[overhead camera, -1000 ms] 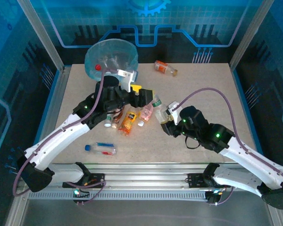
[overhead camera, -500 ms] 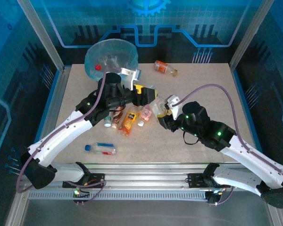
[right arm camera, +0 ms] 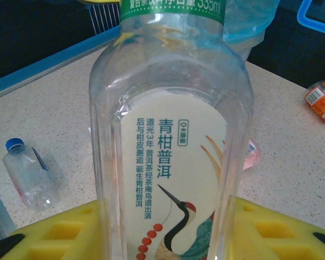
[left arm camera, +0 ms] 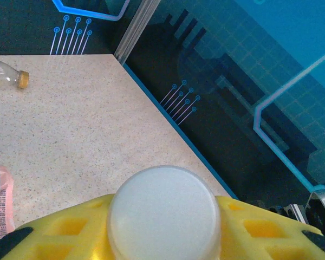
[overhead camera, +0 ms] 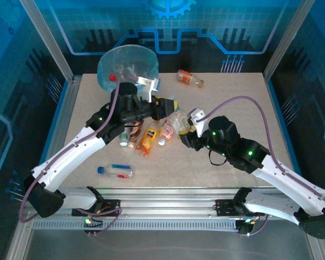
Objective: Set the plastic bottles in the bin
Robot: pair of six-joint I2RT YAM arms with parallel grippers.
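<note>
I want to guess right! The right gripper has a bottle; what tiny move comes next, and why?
Probably let go of the green-label bottle: the left gripper now holds its cap end, and the bin stands back-left, beyond the left gripper.

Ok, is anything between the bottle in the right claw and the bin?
Yes. The left claw, gripping the same bottle's white cap, sits on the straight line from the green-labelled bottle in the right claw to the bin. A direct pass would likely hit it.
</note>
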